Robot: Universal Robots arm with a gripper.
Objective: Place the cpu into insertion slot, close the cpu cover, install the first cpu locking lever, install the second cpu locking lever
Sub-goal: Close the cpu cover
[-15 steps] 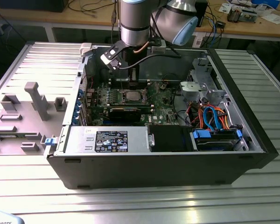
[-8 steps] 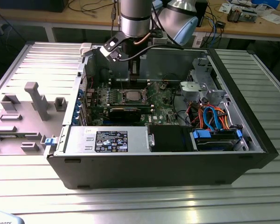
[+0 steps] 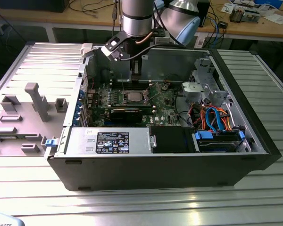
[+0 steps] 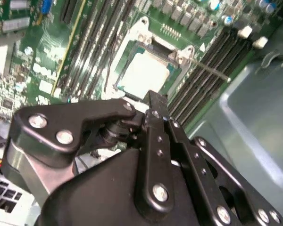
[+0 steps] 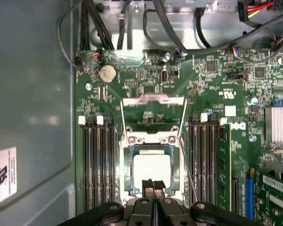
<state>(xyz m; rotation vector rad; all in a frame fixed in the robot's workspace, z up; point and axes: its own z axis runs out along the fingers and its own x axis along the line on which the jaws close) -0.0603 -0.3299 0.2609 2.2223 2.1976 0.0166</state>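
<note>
Looking at the first wrist view, the tool (image 5: pixel 152 183) has its fingers pressed together with nothing between them, and it hangs right over 1 edge of the cpu (image 5: pixel 152 168). The chip is seated in its socket mid-motherboard (image 5: pixel 212 80), with the cpu cover (image 5: pixel 129 165) standing open beside it. In the second wrist view a thin wire lever (image 4: pixel 210 69) pokes out from a socket corner. The open PC case (image 3: pixel 254 117) sits on the desk (image 3: pixel 37 188).
</note>
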